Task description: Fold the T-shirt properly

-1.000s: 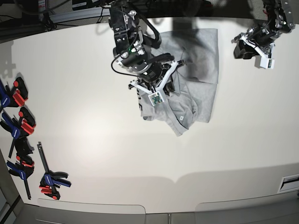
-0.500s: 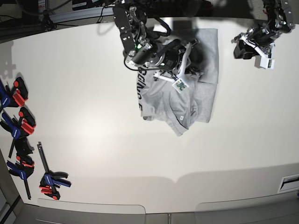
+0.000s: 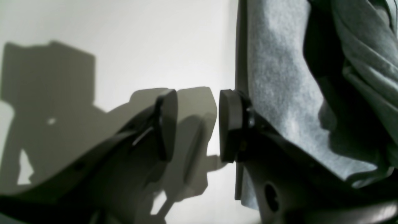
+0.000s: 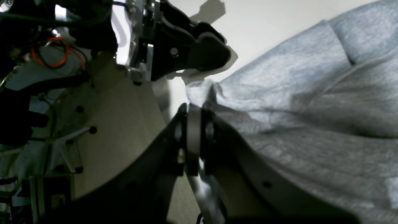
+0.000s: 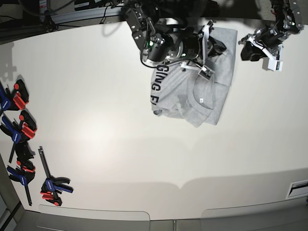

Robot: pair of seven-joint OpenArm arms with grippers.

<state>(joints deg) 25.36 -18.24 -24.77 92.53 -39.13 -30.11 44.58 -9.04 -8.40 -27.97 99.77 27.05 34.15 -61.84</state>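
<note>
Left hand (image 3: 197, 124) gapes empty beside the T-shirt (image 3: 279, 102) edge.

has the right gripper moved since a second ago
Yes. In the base view the right gripper, shut on the T-shirt, has swung from mid-shirt toward the table's far edge, nearer the left gripper.

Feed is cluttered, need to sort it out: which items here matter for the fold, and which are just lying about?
Job:
- T-shirt, grey, bunched
- right end effector, shut on the T-shirt edge
- left end effector, open, empty, beside the cloth

Lying about:
- clamps, blue, red and black, at the table edge
</note>
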